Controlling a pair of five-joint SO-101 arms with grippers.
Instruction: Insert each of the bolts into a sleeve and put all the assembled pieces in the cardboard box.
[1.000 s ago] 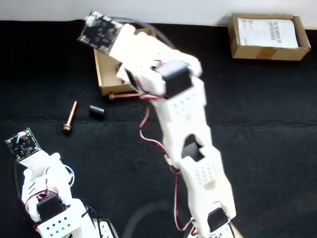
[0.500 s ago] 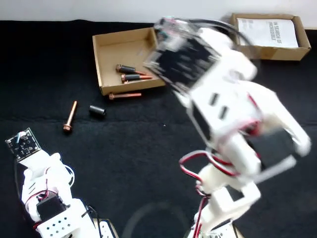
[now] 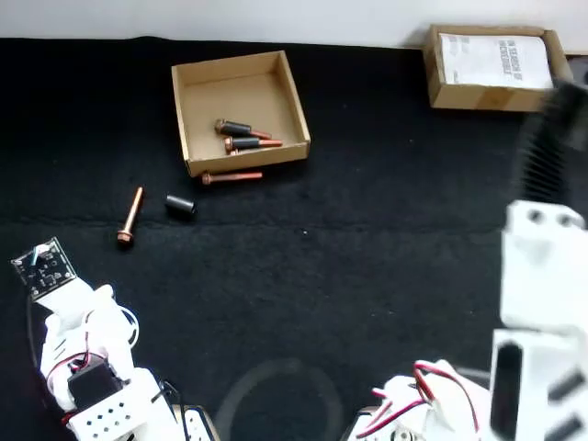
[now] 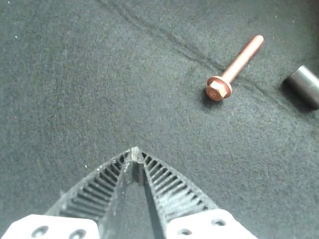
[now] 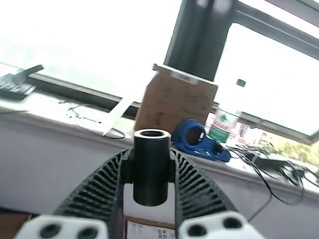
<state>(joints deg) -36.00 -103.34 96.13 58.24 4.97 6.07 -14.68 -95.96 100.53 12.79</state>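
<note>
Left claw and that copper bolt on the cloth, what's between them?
Only bare black cloth lies between left claw and bolt, in the left wrist view.

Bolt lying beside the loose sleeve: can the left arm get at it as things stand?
Probably yes: only bare mat lies between the shut left gripper and the bolt, with the sleeve apart from it.

Daylight floods through the windows (image 5: 79, 35) behind the right gripper (image 5: 150, 154), bleaching them to white glare and leaving the sleeve (image 5: 151, 184) in its grip dark. Over the black table (image 3: 386, 211), light falls soft and even; the loose bolt (image 4: 237, 64) casts barely a shadow.
</note>
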